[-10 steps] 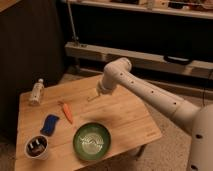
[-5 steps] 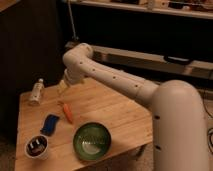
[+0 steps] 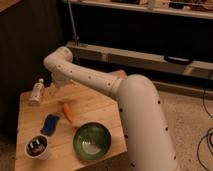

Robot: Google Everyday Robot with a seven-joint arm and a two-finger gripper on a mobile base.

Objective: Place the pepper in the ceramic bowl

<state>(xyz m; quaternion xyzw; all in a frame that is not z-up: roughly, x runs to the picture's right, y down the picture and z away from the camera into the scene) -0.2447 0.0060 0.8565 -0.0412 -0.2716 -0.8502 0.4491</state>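
Observation:
The pepper (image 3: 67, 112) is a small orange tapered vegetable lying on the wooden table (image 3: 100, 107), left of centre. The ceramic bowl (image 3: 92, 140) is a wide glossy green dish with a paler centre, near the table's front edge, just right of and nearer than the pepper. My white arm reaches in from the right, bends at an elbow above the table's far left, and turns down. The gripper (image 3: 52, 92) hangs there above the table, behind and slightly left of the pepper, apart from it.
A small white bottle (image 3: 36, 92) stands at the table's far left corner, close to the gripper. A blue sponge-like block (image 3: 49, 124) lies left of the pepper. A white cup with dark contents (image 3: 37, 147) stands at the front left. Metal shelving (image 3: 150, 55) runs behind.
The arm has swung left across the table and fills more of the view. The gripper has moved from the table's far middle to its far left. The objects have not moved.

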